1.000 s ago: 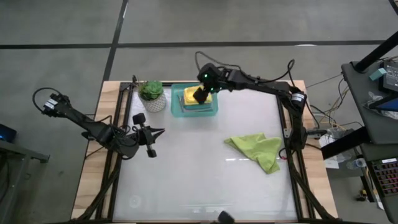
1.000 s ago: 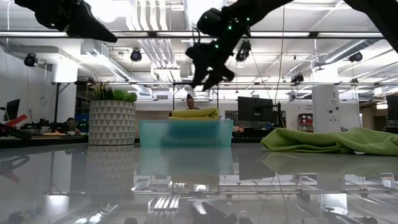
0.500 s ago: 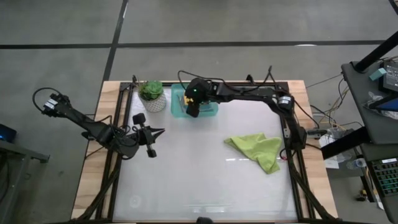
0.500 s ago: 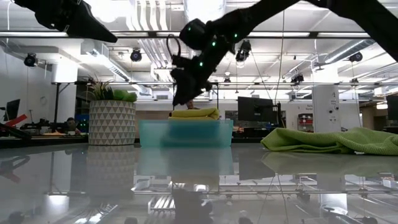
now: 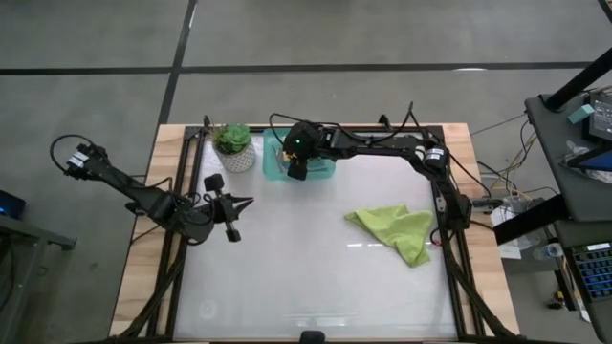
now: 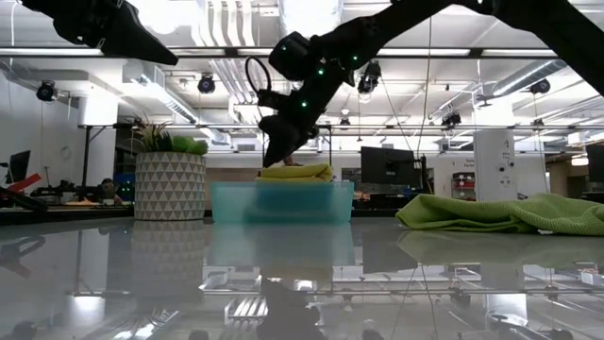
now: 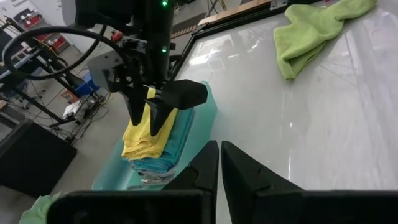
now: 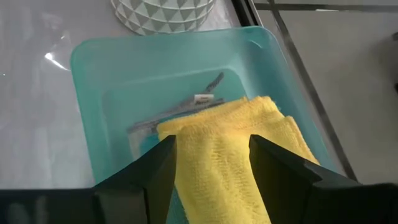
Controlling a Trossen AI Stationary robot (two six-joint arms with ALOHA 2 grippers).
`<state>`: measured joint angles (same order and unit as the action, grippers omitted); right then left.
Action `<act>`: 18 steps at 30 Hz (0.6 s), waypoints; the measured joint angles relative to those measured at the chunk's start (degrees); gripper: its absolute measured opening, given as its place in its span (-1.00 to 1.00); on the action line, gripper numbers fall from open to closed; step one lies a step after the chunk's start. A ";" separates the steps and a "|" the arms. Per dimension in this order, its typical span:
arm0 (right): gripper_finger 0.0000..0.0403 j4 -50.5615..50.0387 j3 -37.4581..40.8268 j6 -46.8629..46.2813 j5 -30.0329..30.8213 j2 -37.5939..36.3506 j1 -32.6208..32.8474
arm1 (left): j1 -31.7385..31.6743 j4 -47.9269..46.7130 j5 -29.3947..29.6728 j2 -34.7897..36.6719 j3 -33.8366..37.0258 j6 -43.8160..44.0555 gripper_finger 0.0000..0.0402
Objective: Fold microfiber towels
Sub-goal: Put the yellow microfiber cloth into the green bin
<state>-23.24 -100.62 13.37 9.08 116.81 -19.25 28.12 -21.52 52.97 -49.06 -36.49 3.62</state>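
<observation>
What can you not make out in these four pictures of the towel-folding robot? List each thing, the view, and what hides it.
- Towels under the yellow towel in the teal tray: right wrist view; the yellow towel covers most of the stack, so their number is unclear.
- Tray contents in the high view: the right gripper hangs over them.
- Lime green towel: low view; the picture's edge cuts it off.
- Left gripper: waiting at the table's left.

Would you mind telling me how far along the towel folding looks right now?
Done: a folded yellow towel tops a stack of teal-blue towels in the teal tray beside the potted plant. In hand: the right tool is over the yellow towel with fingers open astride it, not gripping. Left: the lime green towel lies crumpled and unfolded on the table. The left tool waits shut at the table's left.
</observation>
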 joint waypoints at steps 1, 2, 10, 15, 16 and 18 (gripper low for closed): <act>-0.05 0.02 0.04 -0.06 0.00 0.00 0.00 | 0.00 0.00 0.00 0.00 0.00 0.00 -0.97; -0.05 0.02 0.13 -0.21 -0.02 0.03 0.00 | 0.00 0.00 0.00 0.00 0.00 0.00 -0.97; -0.35 1.03 -0.10 -0.52 -0.05 2.58 0.43 | 0.02 0.06 0.00 -0.02 0.00 -0.67 -0.97; -0.70 1.34 -0.33 -0.96 -0.05 2.01 0.72 | 0.05 0.10 0.00 -0.37 0.02 -1.03 -0.97; -0.77 1.33 -0.33 -1.47 -0.04 1.92 0.65 | 0.06 0.27 0.02 -0.45 0.02 -1.03 -0.97; -0.88 1.39 -0.33 -2.08 0.00 1.92 0.61 | 0.04 0.14 -0.01 -0.57 0.02 -1.05 -0.97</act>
<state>-21.85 -100.95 11.29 9.08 118.74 -18.63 28.16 -21.38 52.96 -49.63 -36.47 2.57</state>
